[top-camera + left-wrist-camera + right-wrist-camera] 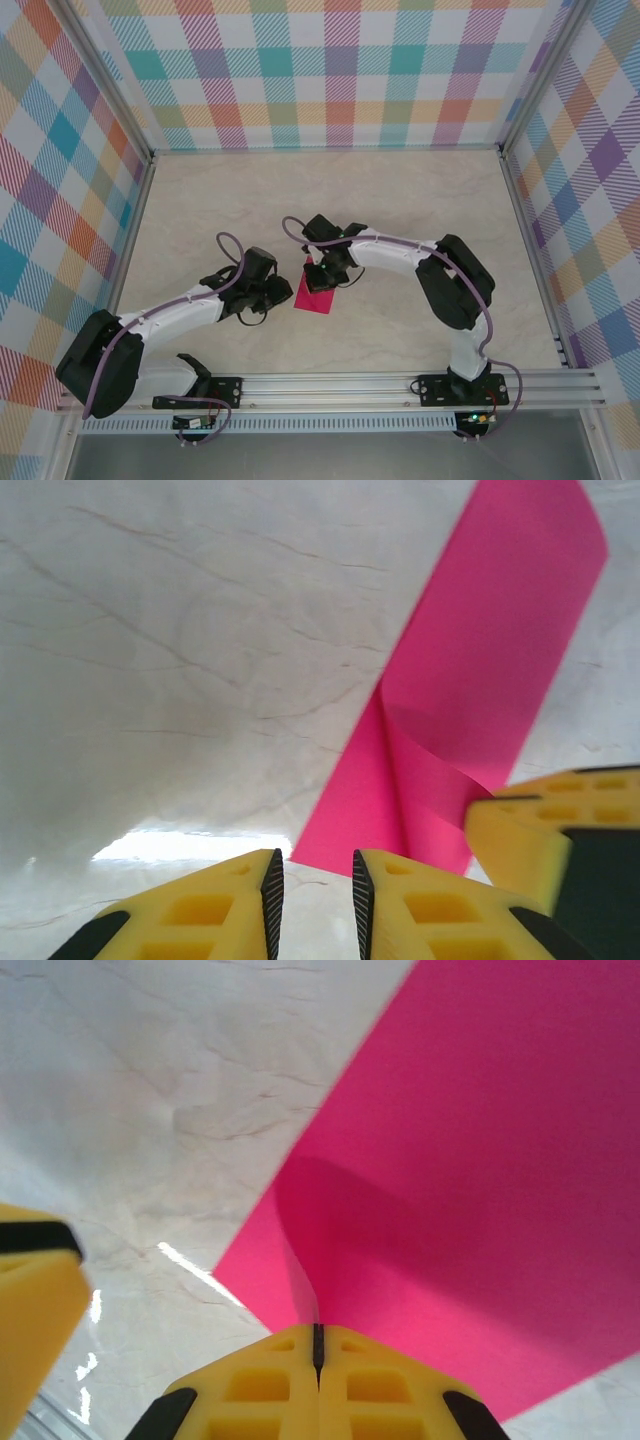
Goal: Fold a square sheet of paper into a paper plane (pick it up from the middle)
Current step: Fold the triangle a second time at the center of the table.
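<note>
Paper sheet (pixel 480 1160) pinched into a ridge by right gripper (pixel 318 1338), seemingly the first fold; left gripper (pixel 318 880), narrowly parted and empty, should flatten it next

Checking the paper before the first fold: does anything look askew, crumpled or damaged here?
The thin magenta-pink square sheet of paper does not lie flat: a ridge is puckered up where the right end effector is shut on it. No tear shows. The left end effector, slightly open, holds nothing near the sheet's edge.
</note>
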Tool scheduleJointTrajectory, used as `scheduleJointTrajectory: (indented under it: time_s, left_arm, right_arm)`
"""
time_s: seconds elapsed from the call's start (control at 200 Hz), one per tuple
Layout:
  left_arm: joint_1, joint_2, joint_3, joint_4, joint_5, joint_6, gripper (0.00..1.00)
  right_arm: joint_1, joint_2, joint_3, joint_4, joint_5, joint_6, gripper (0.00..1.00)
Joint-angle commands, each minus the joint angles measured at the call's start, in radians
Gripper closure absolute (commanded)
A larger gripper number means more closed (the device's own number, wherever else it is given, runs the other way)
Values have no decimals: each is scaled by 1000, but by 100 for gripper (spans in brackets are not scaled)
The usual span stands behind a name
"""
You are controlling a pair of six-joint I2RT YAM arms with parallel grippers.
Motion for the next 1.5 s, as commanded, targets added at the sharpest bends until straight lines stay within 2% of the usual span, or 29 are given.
scheduleJointTrajectory:
  time_s: [0.0, 0.295, 0.455, 0.91, 1.495]
  left_arm:
    - [8, -8, 15, 85, 71, 31, 73]
    - [7, 84, 30, 233, 189, 12, 74]
    - [4, 151, 54, 286, 218, -2, 76]
    - [-5, 290, 107, 342, 214, -19, 82]
    - [-5, 342, 124, 405, 236, -21, 84]
  right_arm:
    - [-19, -36, -20, -2, 25, 9, 100]
    - [-49, -30, -34, 0, 78, 9, 100]
    - [-54, -21, -25, -9, 107, 8, 100]
    - [-65, -18, -42, -17, 139, 27, 100]
    - [-78, -28, -54, -30, 134, 52, 100]
